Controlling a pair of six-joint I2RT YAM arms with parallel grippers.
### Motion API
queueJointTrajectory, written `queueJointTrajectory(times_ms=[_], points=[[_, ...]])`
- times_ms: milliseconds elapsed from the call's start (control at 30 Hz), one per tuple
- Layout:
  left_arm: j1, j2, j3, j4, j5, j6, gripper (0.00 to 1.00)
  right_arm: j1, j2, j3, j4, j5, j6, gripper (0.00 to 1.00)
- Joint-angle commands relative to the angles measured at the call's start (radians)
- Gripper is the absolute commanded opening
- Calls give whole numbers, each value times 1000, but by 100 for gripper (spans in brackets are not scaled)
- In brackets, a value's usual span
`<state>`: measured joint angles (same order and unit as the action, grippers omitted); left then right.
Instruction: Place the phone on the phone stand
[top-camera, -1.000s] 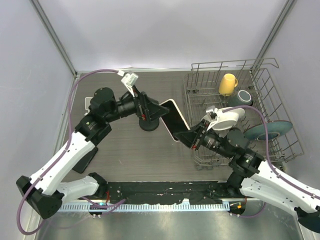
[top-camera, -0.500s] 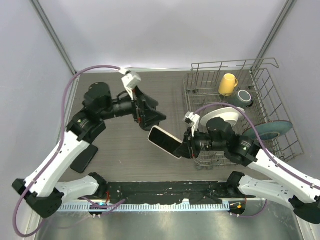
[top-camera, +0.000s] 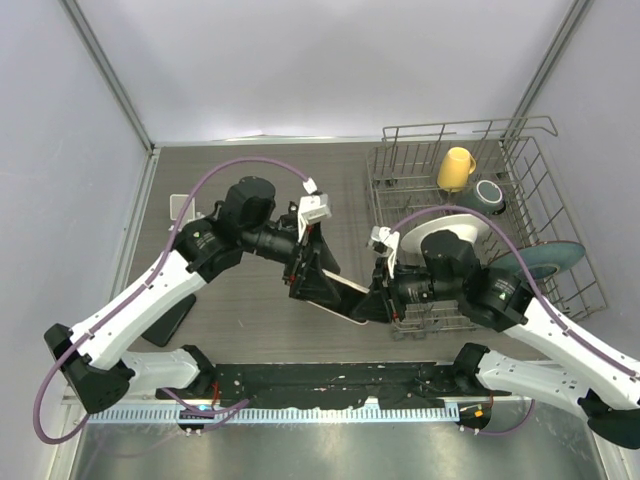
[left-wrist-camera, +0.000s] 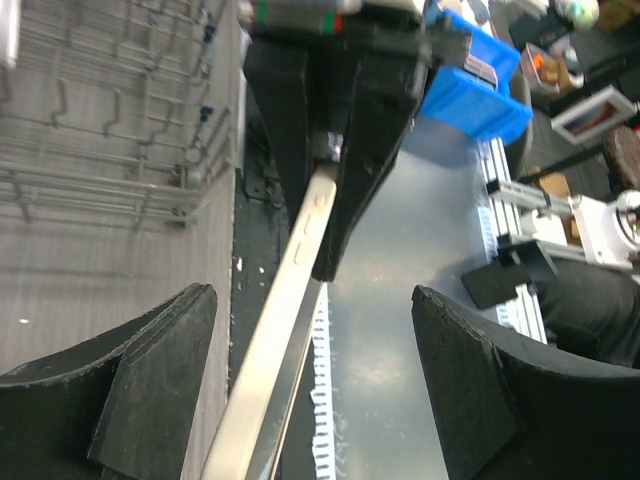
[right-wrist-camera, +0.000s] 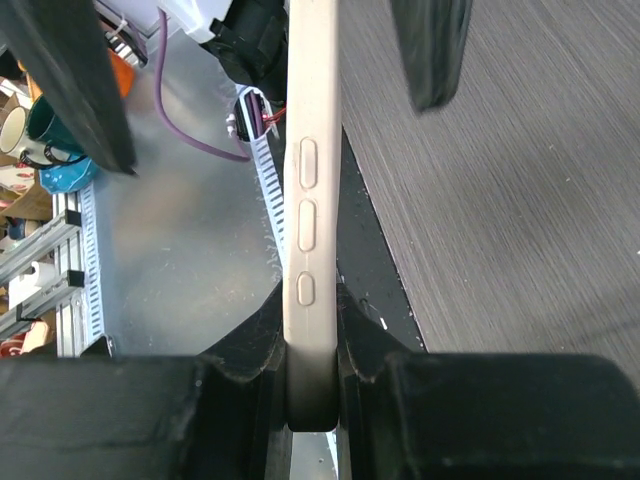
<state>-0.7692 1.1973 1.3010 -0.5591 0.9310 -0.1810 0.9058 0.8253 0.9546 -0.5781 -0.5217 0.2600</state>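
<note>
Just beside the dish rack (top-camera: 465, 125), on its side that faced the middle of the bench (top-camera: 230, 170), the phone (top-camera: 338, 293) was held above the bench surface, tilted between the two arms. The right pincer (top-camera: 376, 303) was closed firmly on the phone end nearer to the rack. In the right wrist view its fingers (right-wrist-camera: 240, 370) pressed on both flat faces of the phone (right-wrist-camera: 312, 200), and the thin pale edge with three side buttons stood straight up from them. The left pincer (top-camera: 310, 278) was at the phone end farther from the rack, wide open and gripping nothing. In the left wrist view its two dark fingers (left-wrist-camera: 150, 380) stood well apart, and the phone (left-wrist-camera: 290, 300) ran edge-on between them, nearer to one finger; I could not tell whether it touched that finger. Inside the rack stood a yellow cup (top-camera: 456, 168), a dark mug (top-camera: 488, 193), a white dish (top-camera: 462, 228) and a grey-blue plate (top-camera: 545, 262). Well apart from the rack, at the opposite side of the bench, a dark flat object (top-camera: 165, 320) lay partly under the left arm, and a small white thing (top-camera: 178, 206) lay near it. Which of them was the phone stand, I could not tell.
</note>
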Motion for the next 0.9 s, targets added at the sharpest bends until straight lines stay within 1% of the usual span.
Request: queueJointTrajectory(times_ms=[0,67,133,233,267,333,367,400,433,467,500,533,567,600,633,667,700,733,767,800,833,867], points=[[-53,5,30,-102,3,90,80,-1,-17,102,38,-61,-48,0],[-61,1,29,-107,11,95,75,-1,-12,125,21,-69,-62,0],[-62,-5,29,-108,17,103,72,-1,-11,144,6,-74,-68,0],[-65,-7,27,-107,38,104,59,-1,0,159,-15,-83,-79,0],[-67,-7,29,-107,42,104,47,-1,1,168,-19,-83,-84,0],[-67,-13,29,-104,39,107,35,-1,8,182,-26,-72,-91,0],[-67,-19,30,-98,23,109,16,-1,8,184,-23,-57,-93,0],[-68,-24,27,-91,-21,104,4,-1,0,184,-19,-41,-93,0],[-68,-42,24,-84,-58,89,0,-1,1,184,-13,-3,-87,0],[-68,-53,8,-46,-99,69,0,-1,-2,179,-3,18,-82,1],[-68,-67,-3,-21,-200,49,0,-2,-6,173,6,40,-73,17],[-67,-89,-15,0,-236,37,0,-1,-11,155,27,99,-49,32],[-67,-102,-28,34,-265,16,0,-1,-17,141,43,124,-32,42],[-67,-111,-32,48,-285,6,0,-1,-21,125,59,152,-19,58],[-65,-131,-38,85,-320,-6,0,-1,-35,87,96,172,10,62],[-64,-140,-55,103,-333,-29,0,-1,-44,64,124,204,25,63],[-61,-151,-60,120,-345,-40,0,-1,-55,37,195,204,41,63],[-59,-171,-68,155,-378,-52,0,-1,-72,-12,233,203,70,59],[-55,-179,-81,169,-386,-73,0,-2,-80,-34,268,201,82,52],[-51,-186,-88,185,-396,-84,0,-1,-86,-56,346,203,102,29],[-47,-191,-91,200,-391,-92,0,-1,-89,-98,387,198,120,18],[-48,-192,-92,205,-394,-103,0,-1,-83,-114,420,180,139,13]])
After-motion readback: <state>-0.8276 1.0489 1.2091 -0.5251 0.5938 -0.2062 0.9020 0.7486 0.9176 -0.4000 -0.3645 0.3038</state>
